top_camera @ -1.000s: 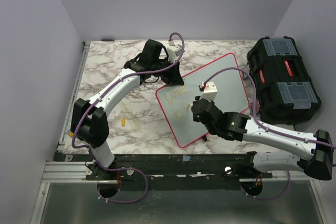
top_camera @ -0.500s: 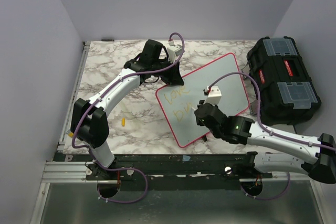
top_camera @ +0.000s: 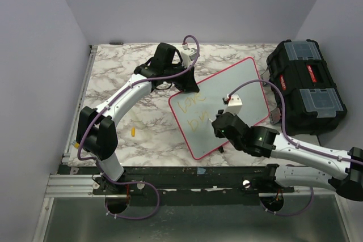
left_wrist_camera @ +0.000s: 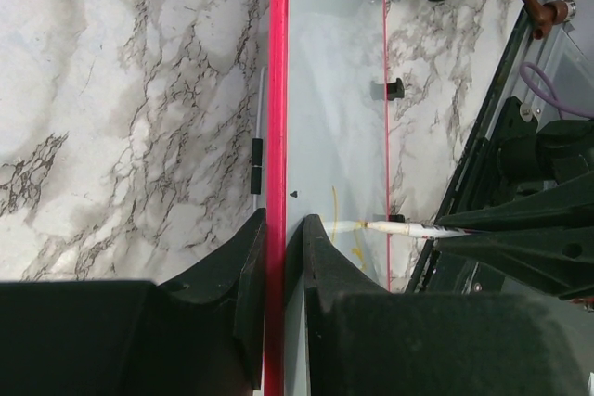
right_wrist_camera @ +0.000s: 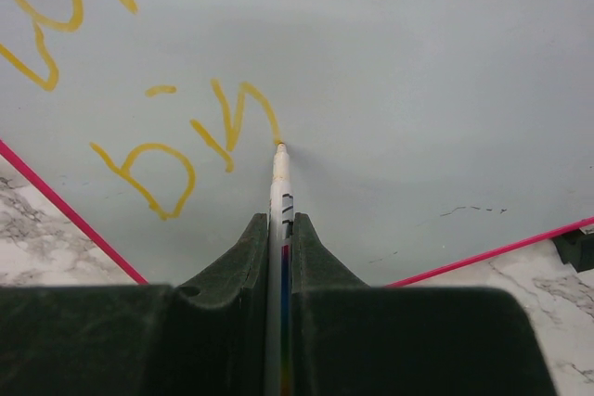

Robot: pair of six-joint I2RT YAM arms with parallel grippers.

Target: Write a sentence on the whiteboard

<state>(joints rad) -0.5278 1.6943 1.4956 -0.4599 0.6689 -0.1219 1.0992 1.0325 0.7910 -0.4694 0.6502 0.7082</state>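
Observation:
The whiteboard (top_camera: pixel 238 86), white with a pink-red rim, lies tilted on the marble table. Yellow-orange handwriting, the sentence (top_camera: pixel 191 111), fills its left part in two lines and shows close up in the right wrist view (right_wrist_camera: pixel 176 150). My left gripper (top_camera: pixel 189 85) is shut on the board's upper-left rim (left_wrist_camera: pixel 277 136). My right gripper (top_camera: pixel 217 122) is shut on a white marker (right_wrist_camera: pixel 280 201). The marker tip touches the board at the end of the last stroke. The marker also shows in the left wrist view (left_wrist_camera: pixel 390 227).
A black toolbox (top_camera: pixel 306 86) with clear lid compartments stands right of the board. A small yellow marker cap (top_camera: pixel 133 132) lies on the table left of the board. Two black clips (left_wrist_camera: pixel 255 164) sit on the board's edge. Grey walls enclose the table.
My right gripper has moved rightward along the second line with the marker, adding strokes. The left arm and the board have not moved.

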